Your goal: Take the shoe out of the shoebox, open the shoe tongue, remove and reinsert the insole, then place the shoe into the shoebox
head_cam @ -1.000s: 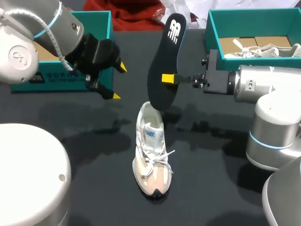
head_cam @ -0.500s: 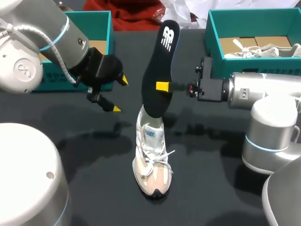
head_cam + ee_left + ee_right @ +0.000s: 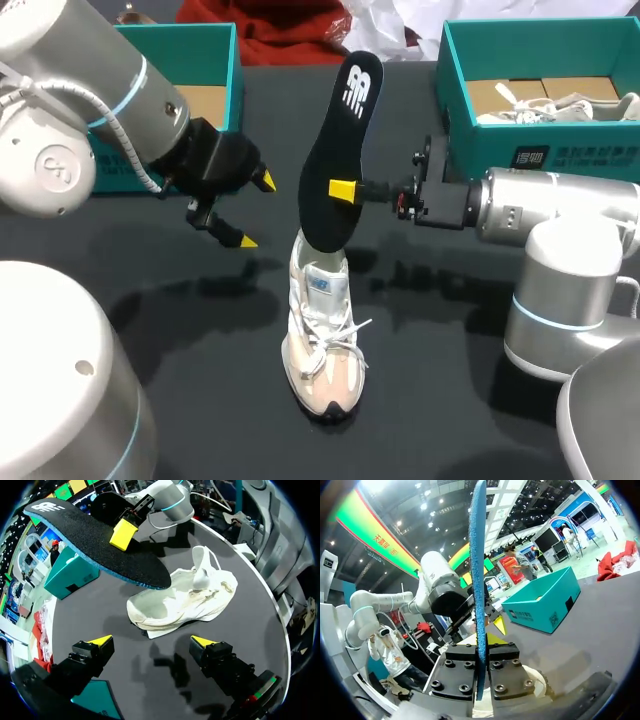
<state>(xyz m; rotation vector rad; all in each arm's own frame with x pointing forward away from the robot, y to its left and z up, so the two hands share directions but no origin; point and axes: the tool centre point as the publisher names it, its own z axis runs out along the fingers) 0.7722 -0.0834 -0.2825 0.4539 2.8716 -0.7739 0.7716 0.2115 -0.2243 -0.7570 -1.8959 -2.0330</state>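
Presently: shoe (image 3: pixel 320 330) stands upright on its sole on the dark surface (image 3: pixel 450 380). It is outside both boxes, roughly midway between them, toe toward the robot's side. Pale upper, laces loose, tongue lifted clear of the opening.

Right end effector (image 3: pixel 345 190) comes in level from the right and is clamped on the insole (image 3: pixel 345 110) partway up its length. One yellow tip shows on the near face; the other is hidden behind. The insole is black on top with a white logo at its raised end and hangs steeply tilted above the shoe. Its lower end hovers just above the heel opening.

Right wrist view: insole (image 3: pixel 479 580) seen edge-on as a thin blue strip, pinched between the two pads of the right end effector (image 3: pixel 481 645).

Left end effector (image 3: pixel 254 211) is left of the shoe and apart from it, above the surface, fingers spread wide with nothing between them. Left wrist view: left end effector (image 3: pixel 152 640) has both yellow tips well apart. The shoe (image 3: pixel 185 600) lies ahead of them, with the insole (image 3: pixel 95 540) slanting over its heel end.

Left shoebox (image 3: pixel 215 60), teal, sits at the far left behind the left arm (image 3: pixel 120 100). Right shoebox (image 3: pixel 455 70), teal, is at the far right and holds a second shoe (image 3: pixel 560 105) on brown packing.
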